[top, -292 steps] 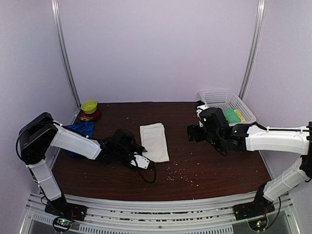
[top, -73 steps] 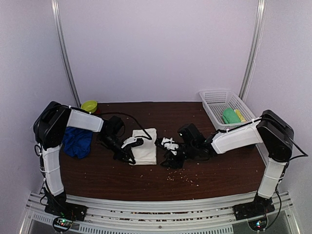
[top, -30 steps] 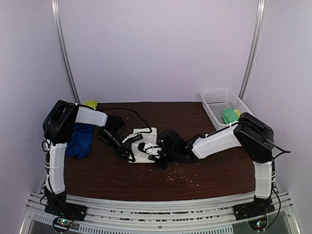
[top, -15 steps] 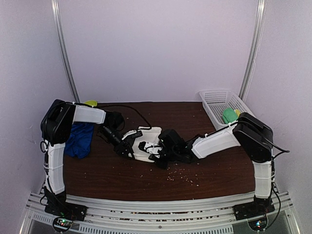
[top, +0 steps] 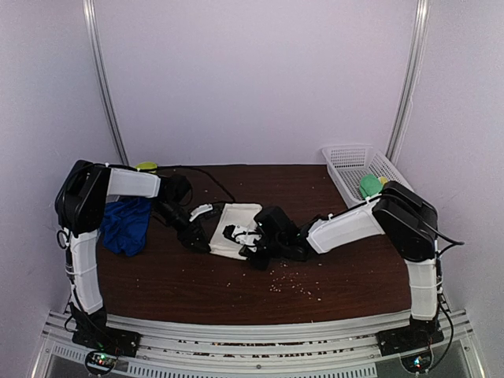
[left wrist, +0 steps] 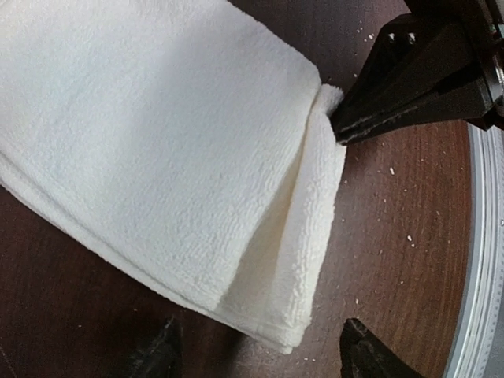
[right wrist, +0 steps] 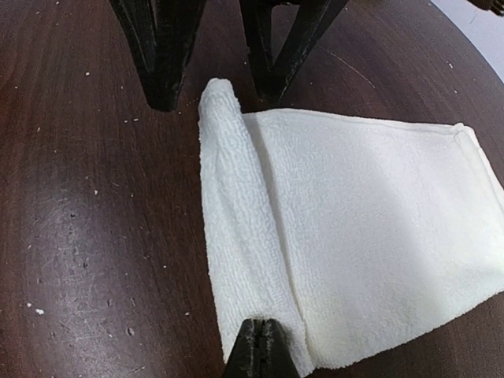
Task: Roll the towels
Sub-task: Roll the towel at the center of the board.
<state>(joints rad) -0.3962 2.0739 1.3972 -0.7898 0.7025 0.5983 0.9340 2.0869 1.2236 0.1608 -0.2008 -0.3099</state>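
The cream-white towel (top: pixel 239 218) lies folded on the dark table, with a loose fold rolled along its near edge (right wrist: pixel 236 228). My left gripper (top: pixel 200 228) stands open just left of it, its fingertips (left wrist: pixel 161 354) either side of the towel's corner (left wrist: pixel 291 331) without touching. My right gripper (right wrist: pixel 264 346) is shut, pinching the other end of that fold; its fingers (left wrist: pixel 409 87) meet the cloth in the left wrist view. The blue towel (top: pixel 124 224) lies crumpled at the far left, behind the left arm.
A white mesh basket (top: pixel 346 150) with a green item (top: pixel 370 187) stands at the back right. A yellow-green bowl (top: pixel 144 166) peeks out behind the left arm. Pale crumbs (top: pixel 291 279) are scattered on the table in front of the towel.
My left gripper has opened, let go of the white towel's fold and drawn back to the left. The fold has settled lower. The right gripper has come down to the towel and shut.
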